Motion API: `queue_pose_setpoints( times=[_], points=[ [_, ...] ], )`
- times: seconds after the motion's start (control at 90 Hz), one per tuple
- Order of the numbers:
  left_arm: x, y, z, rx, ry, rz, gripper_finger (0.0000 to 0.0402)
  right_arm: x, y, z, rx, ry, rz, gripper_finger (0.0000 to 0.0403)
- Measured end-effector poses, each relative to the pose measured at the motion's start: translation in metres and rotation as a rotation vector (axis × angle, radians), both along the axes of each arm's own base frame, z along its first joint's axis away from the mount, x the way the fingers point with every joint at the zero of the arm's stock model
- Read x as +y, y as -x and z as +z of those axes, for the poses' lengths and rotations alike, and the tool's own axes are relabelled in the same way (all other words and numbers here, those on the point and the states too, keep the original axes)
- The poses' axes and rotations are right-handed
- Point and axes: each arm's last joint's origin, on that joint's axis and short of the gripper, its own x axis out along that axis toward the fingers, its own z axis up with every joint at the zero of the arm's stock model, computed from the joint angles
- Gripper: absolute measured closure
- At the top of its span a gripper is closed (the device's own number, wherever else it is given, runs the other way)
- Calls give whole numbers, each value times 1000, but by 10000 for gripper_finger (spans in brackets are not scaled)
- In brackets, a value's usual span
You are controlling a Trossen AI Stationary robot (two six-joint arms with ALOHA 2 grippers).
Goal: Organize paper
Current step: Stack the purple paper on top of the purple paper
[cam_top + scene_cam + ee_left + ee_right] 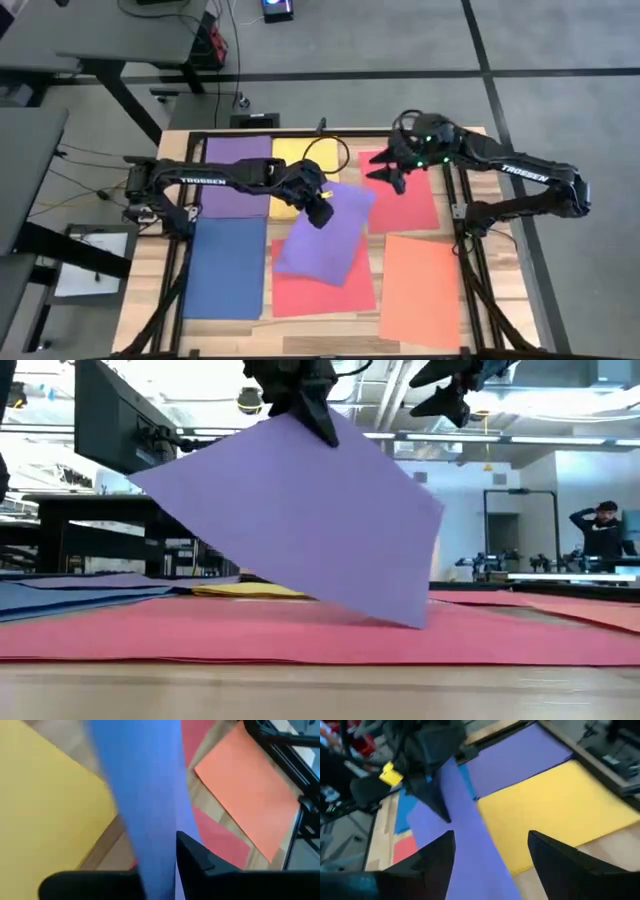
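Observation:
A purple sheet of paper hangs tilted over the table's middle, with my left gripper shut on it. Its lower corner is down at the red sheet; I cannot tell whether it touches. Lying flat on the table are another purple sheet, a yellow sheet, a red-pink sheet, a blue sheet and an orange sheet. My right gripper hovers open above the red-pink sheet's far left corner, holding nothing; its wrist view looks at the lifted sheet. My left gripper pinches the lifted purple sheet between its two fingers at the sheet's upper edge, near its far left corner. The fingers come from above, slanting down. The sheet hangs below them, tilted, its upper part clear of the table.
A black frame runs around the wooden tabletop, with uprights along the left and right sides. Bare wood shows in the narrow gaps between the sheets. In the low view a person stands far back in the room.

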Motion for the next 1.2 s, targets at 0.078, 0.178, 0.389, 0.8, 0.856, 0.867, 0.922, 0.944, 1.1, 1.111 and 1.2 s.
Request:
queue_pose_setpoints(
  times=[0.078, 0.178, 0.389, 0.8, 0.856, 0.867, 0.922, 0.944, 1.1, 1.111, 1.2],
  points=[
    [5, 3, 2, 10, -3, 31, 401, -6, 5, 2, -7, 20, -25, 163],
    [11, 9, -1, 67, -10, 65, 401, -12, 9, 3, -8, 41, -47, 163],
    [29, 24, 5, 115, -19, 131, 401, -21, 13, 3, -7, 44, -89, 163],
    [68, 78, 23, 267, -14, 213, 401, -30, 21, -9, 55, -1, -151, 163],
    [74, 89, 27, 280, -15, 230, 401, -32, 21, -10, 57, -17, -166, 163],
    [75, 92, 28, 281, -16, 235, 401, -32, 21, -10, 57, -20, -169, 163],
    [80, 105, 31, 272, -17, 261, 401, -32, 21, -11, 63, -40, -179, 163],
    [83, 112, 32, 266, -14, 272, 401, -32, 21, -12, 67, -46, -183, 163],
    [92, 158, 21, 256, 48, 323, 401, -33, 20, -13, 70, -50, -188, 163],
    [93, 161, 20, 259, 50, 330, 401, -33, 20, -13, 71, -50, -188, 163],
    [100, 182, 5, 284, 74, 415, 401, -35, 17, -16, 82, -65, -195, 163]
  ],
)
